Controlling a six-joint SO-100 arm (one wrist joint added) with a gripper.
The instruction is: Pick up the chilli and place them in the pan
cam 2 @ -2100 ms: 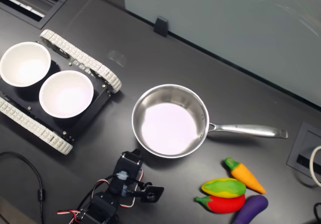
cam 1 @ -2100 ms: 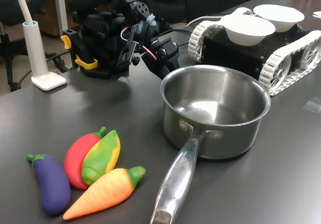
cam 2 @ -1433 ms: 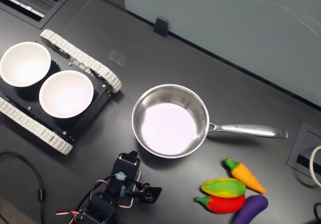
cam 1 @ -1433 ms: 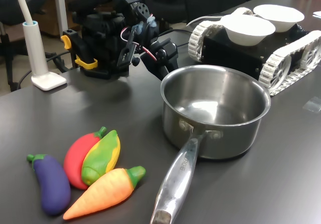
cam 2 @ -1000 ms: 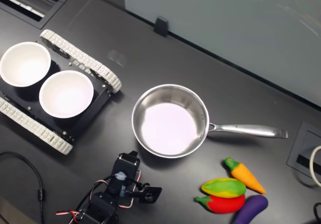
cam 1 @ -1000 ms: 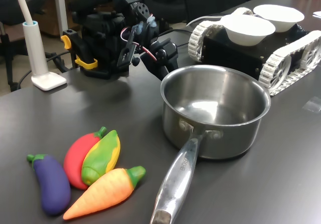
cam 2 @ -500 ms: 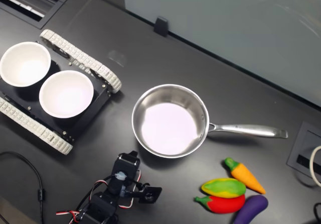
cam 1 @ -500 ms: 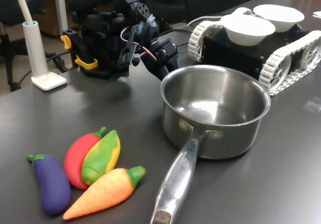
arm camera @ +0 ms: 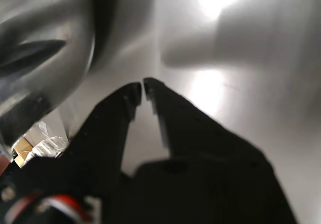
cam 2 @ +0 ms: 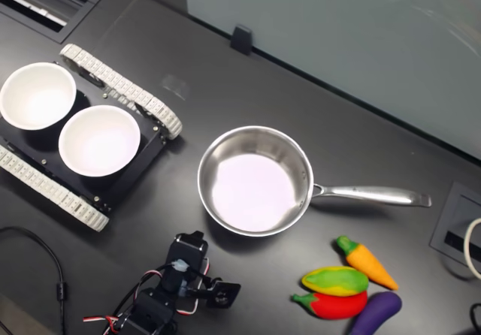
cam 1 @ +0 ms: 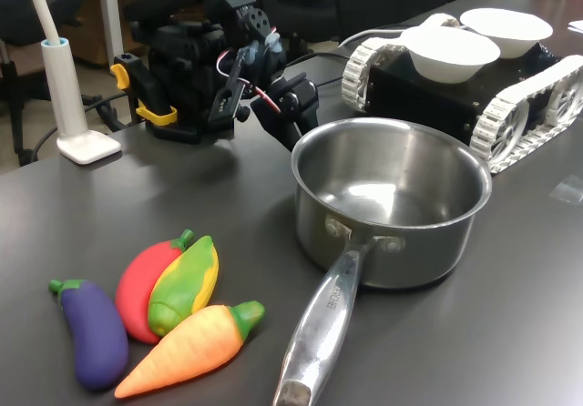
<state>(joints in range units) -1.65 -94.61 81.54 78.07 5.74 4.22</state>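
Toy vegetables: in the first exterior view, from its left, an aubergine [cam 1: 88, 331], the chilli [cam 1: 144, 280], a corn cob [cam 1: 186, 283] and a carrot [cam 1: 189, 350] lie bunched on the desk [cam 1: 510, 333].
Chilli: on the desk, well apart from the pan [cam 1: 392, 201], pressed between aubergine and corn, the corn leaning over its side.
Gripper: the gripper [arm camera: 142, 89] has its jaws closed on nothing, tips all but touching in the wrist view; it hangs just beside the pan's far wall, far from the chilli.
Pan: empty, handle pointing past the vegetables.
Risk: jaws could catch the corn or drag both; the chilli's smooth skin may slip.
Hedge: the wrist view is blurred, so tip contact is probable only.
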